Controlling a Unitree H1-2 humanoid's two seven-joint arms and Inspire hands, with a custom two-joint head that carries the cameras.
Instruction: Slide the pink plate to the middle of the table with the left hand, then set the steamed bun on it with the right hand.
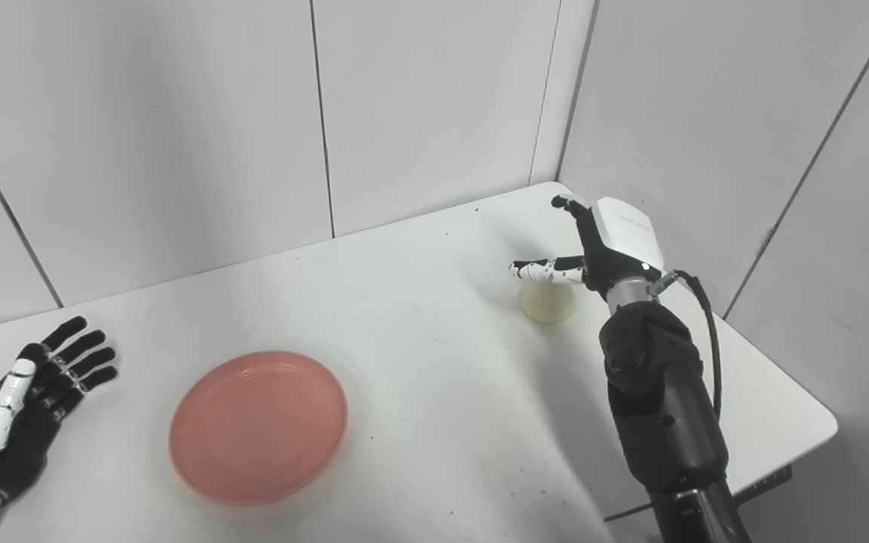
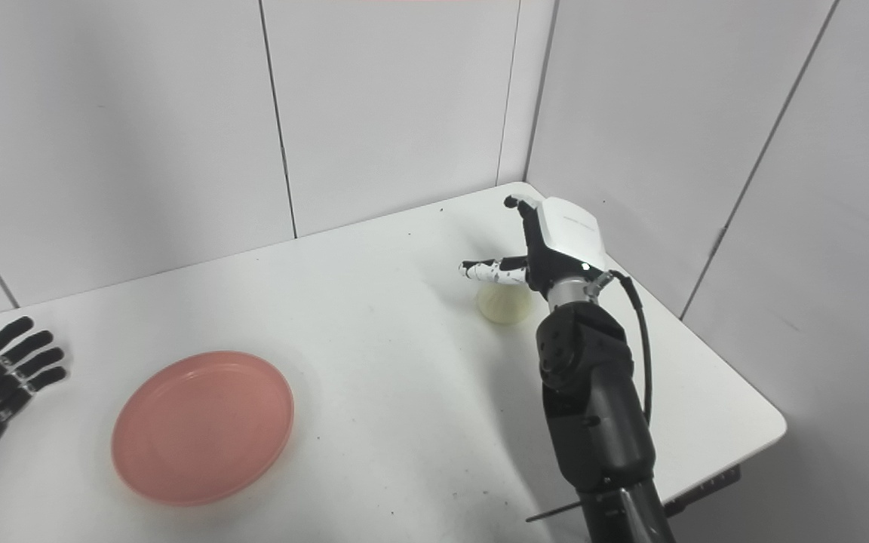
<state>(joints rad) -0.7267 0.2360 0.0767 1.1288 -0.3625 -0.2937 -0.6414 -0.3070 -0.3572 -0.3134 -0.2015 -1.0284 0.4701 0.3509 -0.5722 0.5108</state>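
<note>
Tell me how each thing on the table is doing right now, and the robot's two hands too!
pink plate: empty, flat on the table, left of the middle.
steamed bun: on the table near the far right corner, not on the plate, not lifted.
right hand: open, above the bun, thumb stretched over it.
left hand: open, fingers spread, apart from the plate, holding nothing.
table: white, a few dark specks.

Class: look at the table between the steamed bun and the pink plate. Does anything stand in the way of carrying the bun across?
Nothing visible does. Only bare white table lies between the steamed bun and the pink plate.
</note>
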